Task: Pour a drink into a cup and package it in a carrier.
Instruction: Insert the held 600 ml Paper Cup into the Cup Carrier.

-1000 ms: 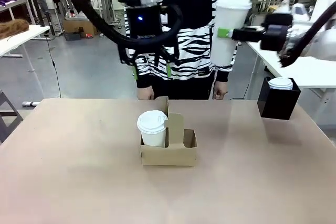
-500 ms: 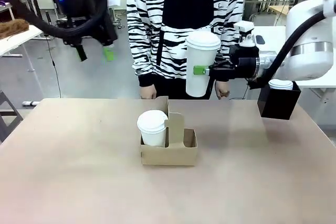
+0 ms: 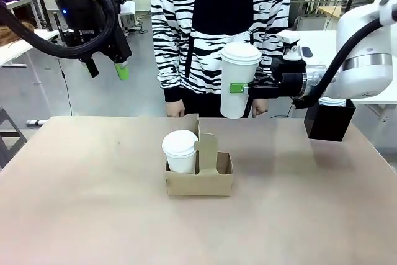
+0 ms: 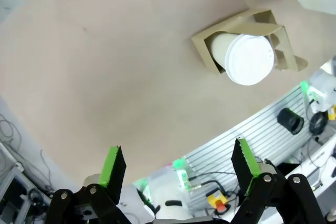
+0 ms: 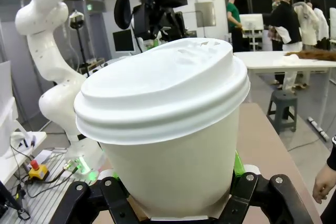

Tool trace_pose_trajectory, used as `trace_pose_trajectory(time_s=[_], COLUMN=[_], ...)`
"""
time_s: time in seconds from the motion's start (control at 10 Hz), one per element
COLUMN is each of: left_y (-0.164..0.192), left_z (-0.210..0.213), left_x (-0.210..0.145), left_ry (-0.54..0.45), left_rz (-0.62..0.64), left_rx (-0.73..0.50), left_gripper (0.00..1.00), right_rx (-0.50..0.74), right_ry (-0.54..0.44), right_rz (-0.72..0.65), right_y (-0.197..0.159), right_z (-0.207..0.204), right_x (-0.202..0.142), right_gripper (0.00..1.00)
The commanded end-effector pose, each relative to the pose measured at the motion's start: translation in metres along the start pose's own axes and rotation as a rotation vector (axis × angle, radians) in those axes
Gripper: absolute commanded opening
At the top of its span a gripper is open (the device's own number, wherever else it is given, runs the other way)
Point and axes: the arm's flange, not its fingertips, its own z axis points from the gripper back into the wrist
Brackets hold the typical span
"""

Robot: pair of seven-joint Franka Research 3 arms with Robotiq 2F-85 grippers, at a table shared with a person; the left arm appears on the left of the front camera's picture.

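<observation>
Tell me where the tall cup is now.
In the front view the cup is upright in the air right of centre, held by the right claw, above and beyond the carrier, near the person.

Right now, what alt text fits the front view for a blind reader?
The robot's right hand holds a lidded white cup in the air beyond a brown carrier, which sits on the table with another lidded cup in it. The left hand hangs open, upper left.
</observation>
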Motion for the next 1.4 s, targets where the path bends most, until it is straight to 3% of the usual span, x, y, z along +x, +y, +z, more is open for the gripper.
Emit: trace_pose_trajectory(time_s=[0.0,0.3,0.6,0.9,1.1,1.2,1.3], left_y=[0.002,0.042,0.084,0.117,0.126,0.121,0.121], left_z=[-0.002,-0.018,-0.041,-0.065,-0.074,-0.066,-0.066], left_x=[0.001,-0.033,-0.068,-0.096,-0.096,-0.095,-0.095], left_ry=[-0.013,-0.112,-0.255,-0.322,-0.333,-0.297,-0.297], left_rz=[0.003,-0.109,-0.224,-0.375,-0.350,-0.349,-0.349], left_rx=[0.006,0.006,-0.022,-0.060,-0.127,-0.040,-0.040], left_gripper=[1.00,1.00,1.00,1.00,1.00,1.00,1.00], right_rx=[-0.001,0.098,0.219,0.308,0.340,0.357,0.373], right_ry=[0.000,-0.023,-0.016,-0.013,0.007,0.007,0.016], right_rz=[-0.001,0.048,0.013,0.003,-0.012,-0.031,-0.043], right_y=[0.000,-0.004,-0.006,-0.006,-0.009,-0.012,-0.014], right_z=[0.001,-0.025,-0.047,-0.054,-0.057,-0.060,-0.062], right_x=[0.000,-0.015,-0.044,-0.073,-0.090,-0.099,-0.105], right_gripper=[0.80,0.80,0.80,0.80,0.80,0.80,0.80])
